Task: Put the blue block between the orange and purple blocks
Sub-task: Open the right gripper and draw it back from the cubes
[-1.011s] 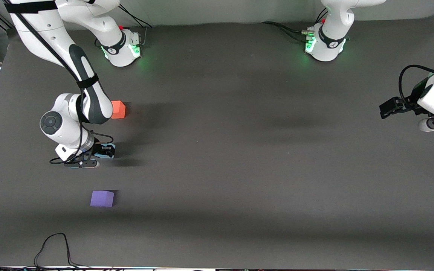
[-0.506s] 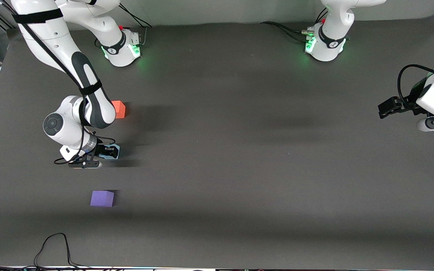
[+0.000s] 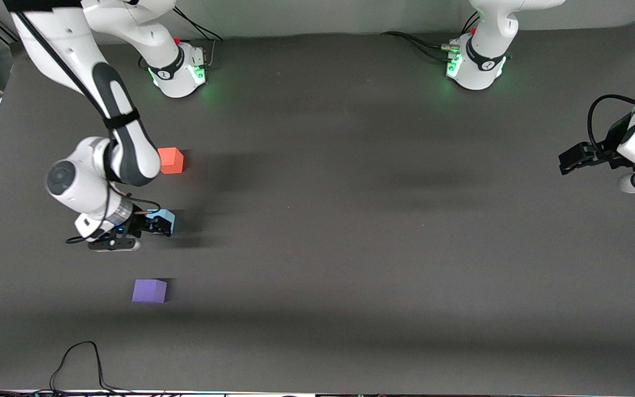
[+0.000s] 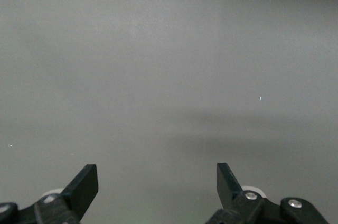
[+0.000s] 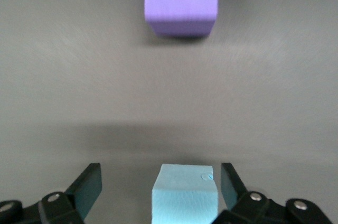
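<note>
Grey table (image 3: 350,220) – two Franka arms at work. Right gripper (image 3: 149,225) low over blue block (image 3: 164,220), fingers (image 5: 87,184) spread wide, clear gaps either side of cube, nothing gripped. Left gripper (image 3: 574,157) waits at left arm's end of table, jaws wide, empty. Blue block sits on table between orange block (image 3: 171,160) and purple block (image 3: 149,290) – orange farther from front camera, purple nearer.
</note>
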